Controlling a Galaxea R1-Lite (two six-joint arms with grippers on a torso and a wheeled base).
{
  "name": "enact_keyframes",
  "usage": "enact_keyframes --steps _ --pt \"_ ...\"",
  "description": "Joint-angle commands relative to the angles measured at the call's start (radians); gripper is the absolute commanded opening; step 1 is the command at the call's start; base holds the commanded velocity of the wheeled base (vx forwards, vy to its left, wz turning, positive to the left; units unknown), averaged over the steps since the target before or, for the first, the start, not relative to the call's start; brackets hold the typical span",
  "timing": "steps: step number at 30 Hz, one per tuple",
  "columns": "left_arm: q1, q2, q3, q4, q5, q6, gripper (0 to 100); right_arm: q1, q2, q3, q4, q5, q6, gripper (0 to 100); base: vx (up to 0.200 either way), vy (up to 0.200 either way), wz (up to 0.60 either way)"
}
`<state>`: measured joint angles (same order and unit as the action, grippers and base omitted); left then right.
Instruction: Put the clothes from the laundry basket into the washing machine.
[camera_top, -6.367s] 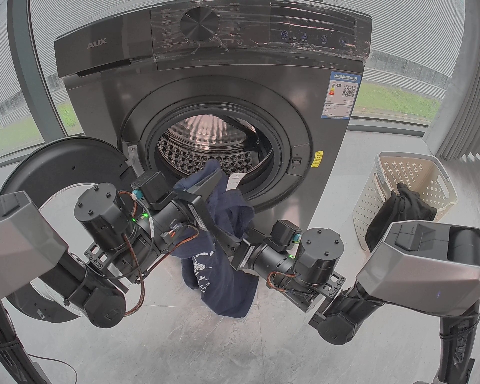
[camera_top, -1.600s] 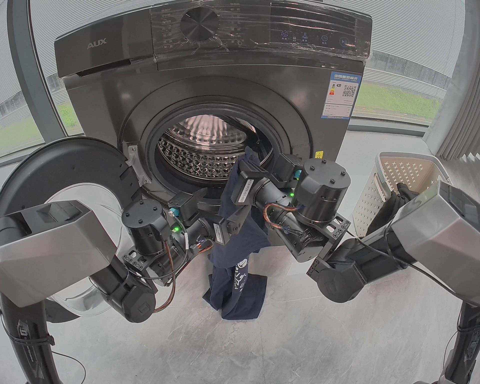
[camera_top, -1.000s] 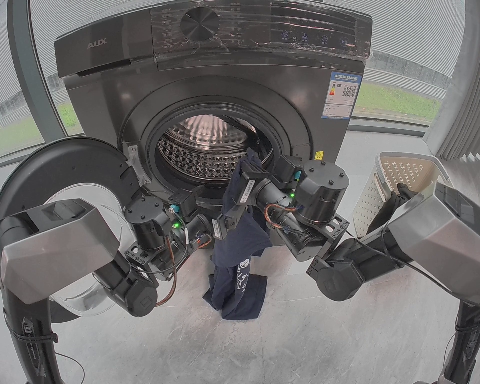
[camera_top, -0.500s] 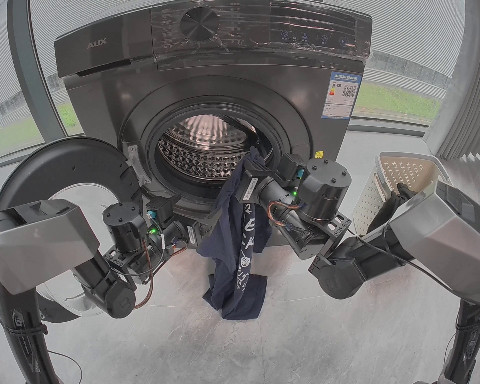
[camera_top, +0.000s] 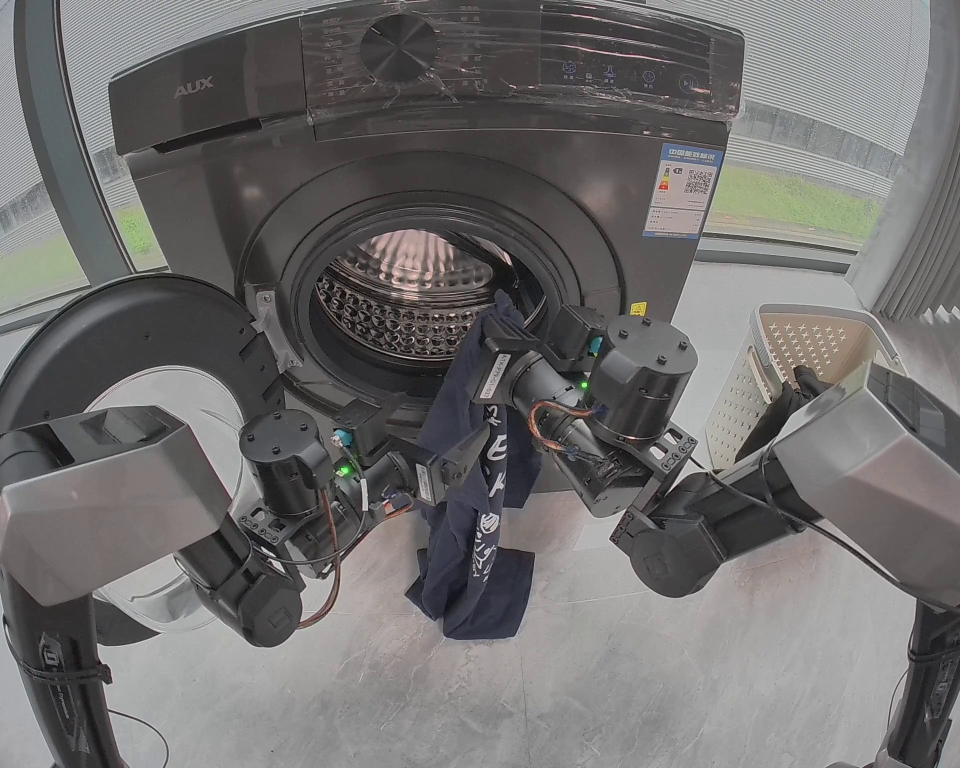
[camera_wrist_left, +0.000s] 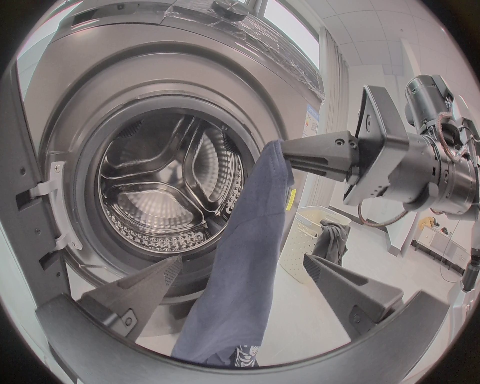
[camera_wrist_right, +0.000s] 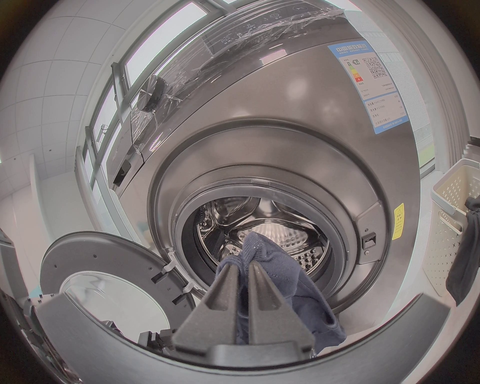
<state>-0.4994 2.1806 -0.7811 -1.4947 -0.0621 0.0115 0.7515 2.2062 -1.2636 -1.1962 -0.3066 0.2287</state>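
Head view looks down on dark grey front-loading washing machine (camera_top: 420, 170). Both wrist views sit low, close, facing its round steel drum (camera_wrist_left: 150, 200); all three share it.

Laundry basket (camera_top: 740, 395) right of the washing machine (camera_top: 420, 170), its door (camera_top: 130, 330) open leftward

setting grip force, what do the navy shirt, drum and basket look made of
Navy shirt: soft cloth, likely cotton; it drapes and folds limply.
Drum: shiny metal, probably stainless steel; mirror glints, punched holes.
Basket: matte cream plastic, rigid perforated walls.
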Motion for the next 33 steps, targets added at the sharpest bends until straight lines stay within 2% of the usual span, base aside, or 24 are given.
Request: enact_keyframes --steps 1,8,24,33 --pt "-0.028 0.034 -0.047 0.001 0.001 -0.002 100 0.005 0.015 -0.008 0.0 0.0 0.0 0 0.0 0.0 0.0" --pt "-0.048 0.067 -0.096 0.005 0.008 -0.002 100 0.002 0.018 -0.008 -0.002 0.0 0.001 0 0.0 0.0 0.0" --pt "0.084 0.059 -0.075 0.001 0.002 0.001 100 -0.003 0.007 -0.005 -0.016 0.0 0.001 0 0.0 0.0 0.0" --pt "0.07 0.068 -0.086 -0.002 -0.001 -0.002 100 0.0 0.01 -0.005 -0.016 0.0 0.001 0 0.0 0.0 0.0"
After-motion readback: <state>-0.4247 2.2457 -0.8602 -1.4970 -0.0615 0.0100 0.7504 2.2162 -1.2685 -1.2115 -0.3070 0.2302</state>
